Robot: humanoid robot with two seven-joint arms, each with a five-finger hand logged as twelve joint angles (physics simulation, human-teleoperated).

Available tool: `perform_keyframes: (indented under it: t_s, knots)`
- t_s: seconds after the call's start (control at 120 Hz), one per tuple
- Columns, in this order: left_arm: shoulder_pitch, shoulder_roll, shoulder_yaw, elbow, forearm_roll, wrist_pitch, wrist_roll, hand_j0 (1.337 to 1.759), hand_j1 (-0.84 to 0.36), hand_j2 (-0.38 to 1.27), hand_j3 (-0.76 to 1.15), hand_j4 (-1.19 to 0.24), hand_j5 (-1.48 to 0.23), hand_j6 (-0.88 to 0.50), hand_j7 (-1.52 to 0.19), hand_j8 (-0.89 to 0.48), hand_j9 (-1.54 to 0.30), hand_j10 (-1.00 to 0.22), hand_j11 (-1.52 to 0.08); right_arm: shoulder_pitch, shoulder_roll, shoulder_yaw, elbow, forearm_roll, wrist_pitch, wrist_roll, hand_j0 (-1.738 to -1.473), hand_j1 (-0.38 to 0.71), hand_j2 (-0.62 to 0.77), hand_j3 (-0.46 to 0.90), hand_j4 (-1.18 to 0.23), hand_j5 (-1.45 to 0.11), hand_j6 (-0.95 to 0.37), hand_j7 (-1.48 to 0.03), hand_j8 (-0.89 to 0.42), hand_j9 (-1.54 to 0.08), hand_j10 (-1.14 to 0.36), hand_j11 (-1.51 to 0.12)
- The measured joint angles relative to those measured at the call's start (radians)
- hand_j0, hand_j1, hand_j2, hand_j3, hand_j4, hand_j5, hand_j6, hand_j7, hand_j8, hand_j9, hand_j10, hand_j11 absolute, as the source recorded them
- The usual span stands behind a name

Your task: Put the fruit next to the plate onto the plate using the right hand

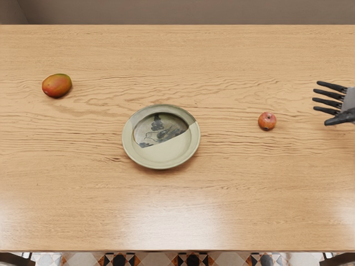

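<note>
Right hand [337, 103] shows at the far right edge of my head view, its arm coming in from that side, the dark fingers [327, 93] spread apart and pointing left across the table [249, 188], the thumb lower and angled the same way; it holds nothing. I see no left arm at all. The small red fruit [267, 121] sits on the bare wood to the right of the plate [166, 159], apart from its rim and not touching it, roughly between the plate and my hand. From the fingertips it lies to the left and a little toward the near edge of the table, so I judge the reach to be a short leftward push with a slight pull toward me. It looks nearly round, so I read no long axis that would dictate a wrist angle; a grasp from above or from the side should both serve. A larger orange-and-green fruit [56, 85] lies well apart on the far left, beyond the plate, and I take the red one as the target because it is the nearer to the plate and lies on the right hand's side. The plate holds no fruit, so the task is not yet begun.
</note>
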Motion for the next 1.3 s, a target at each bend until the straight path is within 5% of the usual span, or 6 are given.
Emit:
perform_keyframes:
  t_s: [0.108,0.167,0.333,0.492,0.85,1.3]
  knots:
    - [0.0,0.0,0.0,0.0,0.0,0.0,0.0,1.658,0.34,0.0,0.0,-0.01,-0.01,-0.01,-0.01,-0.01,-0.01,-0.01,-0.01,0.016,-0.001,0.005,0.022,-0.003,0.0,-0.034,-1.658,-0.35,0.0,0.0,0.0,0.0,0.0,0.0,0.0,0.0,0.0,0.0]
    - [0.0,0.0,0.0,0.0,0.0,0.0,0.0,1.658,0.34,0.0,0.0,-0.01,-0.01,-0.01,-0.01,-0.01,-0.01,-0.01,-0.01,0.043,-0.015,0.015,0.051,-0.084,0.0,-0.106,-1.658,-0.35,0.0,0.0,0.0,0.0,0.0,0.0,0.0,0.0,0.0,0.0]
    - [0.0,0.0,0.0,0.0,0.0,0.0,0.0,1.658,0.34,0.0,0.0,-0.01,-0.01,-0.01,-0.01,-0.01,-0.01,-0.01,-0.01,0.072,-0.123,0.068,0.437,-0.573,-0.071,-0.247,-1.658,-0.35,0.0,0.0,0.0,0.0,0.0,0.0,0.0,0.0,0.0,0.0]
    - [0.0,0.0,0.0,0.0,0.0,0.0,0.0,1.658,0.34,0.0,0.0,-0.01,-0.01,-0.01,-0.01,-0.01,-0.01,-0.01,-0.01,0.077,-0.03,0.071,0.57,-0.851,-0.304,-0.301,-1.658,-0.35,0.0,0.0,0.0,0.0,0.0,0.0,0.0,0.0,0.0,0.0]
    - [0.0,0.0,0.0,0.0,0.0,0.0,0.0,1.658,0.34,0.0,0.0,-0.01,-0.01,-0.01,-0.01,-0.01,-0.01,-0.01,-0.01,0.071,0.28,0.003,0.463,-1.188,-0.543,-0.327,-1.658,-0.27,-0.01,0.0,-0.07,-0.09,-0.07,-0.09,-0.07,-0.09,-0.07,-0.09]
    - [0.0,0.0,0.0,0.0,0.0,0.0,0.0,1.658,0.34,0.0,0.0,-0.01,-0.01,-0.01,-0.01,-0.01,-0.01,-0.01,-0.01,0.071,0.346,-0.116,0.409,-1.261,-0.711,-0.326,-1.658,-0.08,-0.04,0.0,-0.23,-0.29,-0.23,-0.29,-0.23,-0.29,-0.23,-0.29]
